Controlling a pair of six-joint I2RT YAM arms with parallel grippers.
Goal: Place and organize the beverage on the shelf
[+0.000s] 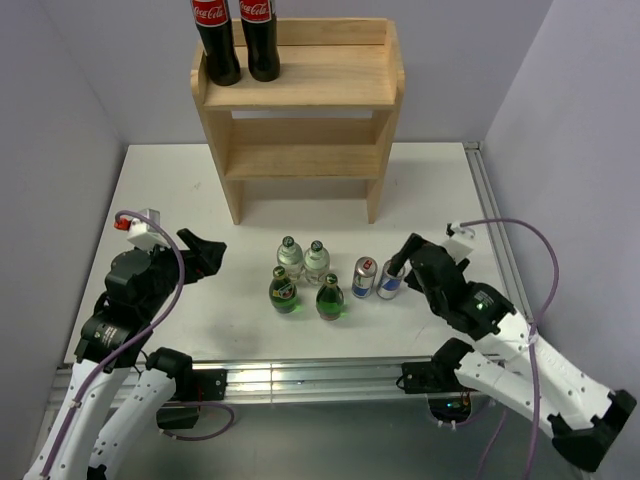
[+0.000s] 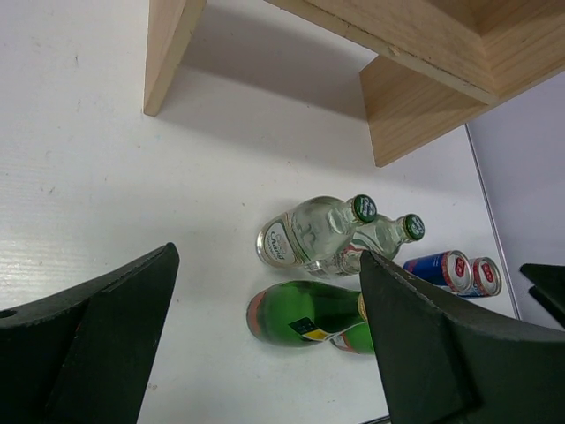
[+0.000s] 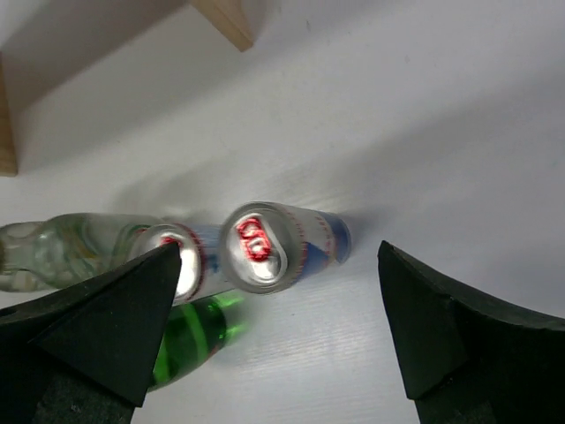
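Observation:
Six small drinks stand in a cluster on the white table: two clear bottles with green caps (image 1: 290, 257) (image 1: 317, 260), two green bottles (image 1: 284, 290) (image 1: 330, 297) and two slim cans (image 1: 364, 277) (image 1: 390, 280). The wooden shelf (image 1: 300, 90) stands at the back. My left gripper (image 1: 212, 257) is open and empty, left of the cluster; in its wrist view (image 2: 265, 353) a green bottle (image 2: 305, 314) and a clear bottle (image 2: 309, 234) lie ahead between the jaws. My right gripper (image 1: 403, 262) is open just right of the right can; in its wrist view (image 3: 278, 336) that can (image 3: 265, 247) sits between the fingers, untouched.
Two tall dark cola bottles (image 1: 215, 40) (image 1: 260, 40) stand on the left of the shelf's top tier. The lower tier (image 1: 300, 160) holds nothing. A metal rail (image 1: 490, 210) runs along the table's right edge. Grey walls enclose the sides.

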